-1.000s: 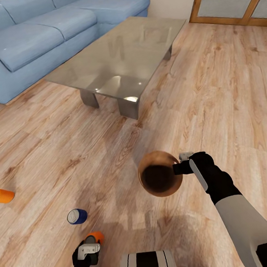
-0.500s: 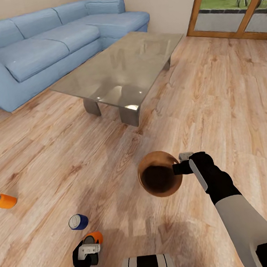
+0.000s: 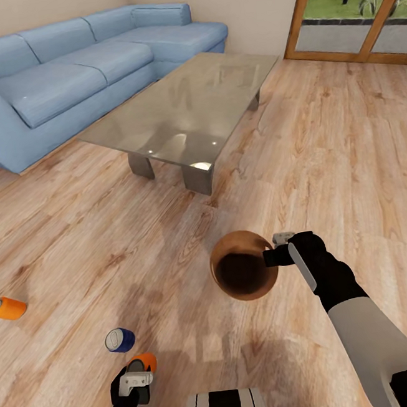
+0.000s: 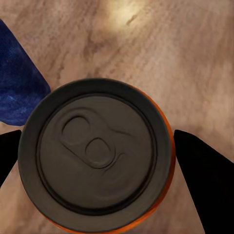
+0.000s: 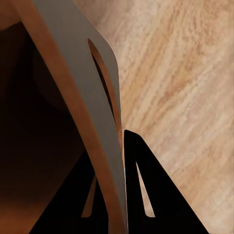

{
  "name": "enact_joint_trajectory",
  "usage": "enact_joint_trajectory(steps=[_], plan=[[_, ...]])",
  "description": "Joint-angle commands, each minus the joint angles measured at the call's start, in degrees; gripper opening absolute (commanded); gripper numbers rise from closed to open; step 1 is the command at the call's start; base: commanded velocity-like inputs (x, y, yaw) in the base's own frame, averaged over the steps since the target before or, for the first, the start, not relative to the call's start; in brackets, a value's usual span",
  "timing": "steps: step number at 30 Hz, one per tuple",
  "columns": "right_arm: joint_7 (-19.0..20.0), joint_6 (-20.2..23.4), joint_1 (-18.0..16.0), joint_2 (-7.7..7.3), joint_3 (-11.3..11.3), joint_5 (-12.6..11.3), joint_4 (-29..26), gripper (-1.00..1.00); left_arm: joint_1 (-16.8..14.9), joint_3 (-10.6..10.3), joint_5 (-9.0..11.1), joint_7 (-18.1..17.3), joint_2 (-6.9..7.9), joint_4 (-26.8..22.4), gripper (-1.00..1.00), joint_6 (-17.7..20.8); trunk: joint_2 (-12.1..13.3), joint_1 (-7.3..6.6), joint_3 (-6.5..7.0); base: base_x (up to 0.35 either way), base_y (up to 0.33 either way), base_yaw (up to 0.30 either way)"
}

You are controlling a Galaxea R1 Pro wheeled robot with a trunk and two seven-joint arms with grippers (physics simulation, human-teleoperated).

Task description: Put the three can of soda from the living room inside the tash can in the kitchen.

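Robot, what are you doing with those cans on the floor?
The robot is collecting soda cans in the living room. Its right gripper holds the trash can by the rim, above the wooden floor. Its left gripper is closed on an orange can, holding it. A blue can lies just beyond it, and another orange can lies farther left.

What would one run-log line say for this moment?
left gripper: holding orange soda can, closed | right gripper: holding trash can rim | blue can, orange can: floor
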Motion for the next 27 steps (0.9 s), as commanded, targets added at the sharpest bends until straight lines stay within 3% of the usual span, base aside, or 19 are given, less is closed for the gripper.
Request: enact_joint_trajectory(steps=[1,5,11,22,27], plan=[[0.35,0.02,-0.02,0.03,-0.03,-1.45,-0.01,-1.0,0.0,0.0,-0.04,0.02,0.02,0.0,-1.0,-0.02,0.0,-0.01,0.0,0.0,0.0,0.0],[0.35,0.02,-0.02,0.02,-0.03,-1.45,-0.01,-1.0,0.0,-0.06,-0.14,0.02,0.05,0.08,-1.0,0.01,0.0,-0.01,0.0,-0.08,0.0,0.0],[0.35,0.02,-0.02,-0.01,-0.03,-1.45,-0.01,-1.0,0.0,-2.02,0.02,0.09,0.16,0.01,-1.0,2.26,0.0,-0.01,0.0,-0.272,0.0,0.0],[0.35,0.02,-0.02,-0.03,-0.03,-1.5,-0.01,-1.0,0.0,-2.28,0.07,0.11,0.24,-0.01,-1.0,2.55,0.0,-0.01,0.0,-0.322,0.0,0.0],[0.35,0.02,-0.02,-0.03,-0.03,-1.53,-0.01,-1.0,0.0,-2.29,0.18,0.11,0.24,-0.07,-1.0,2.56,0.0,-0.01,0.0,-0.15,0.0,0.0]])
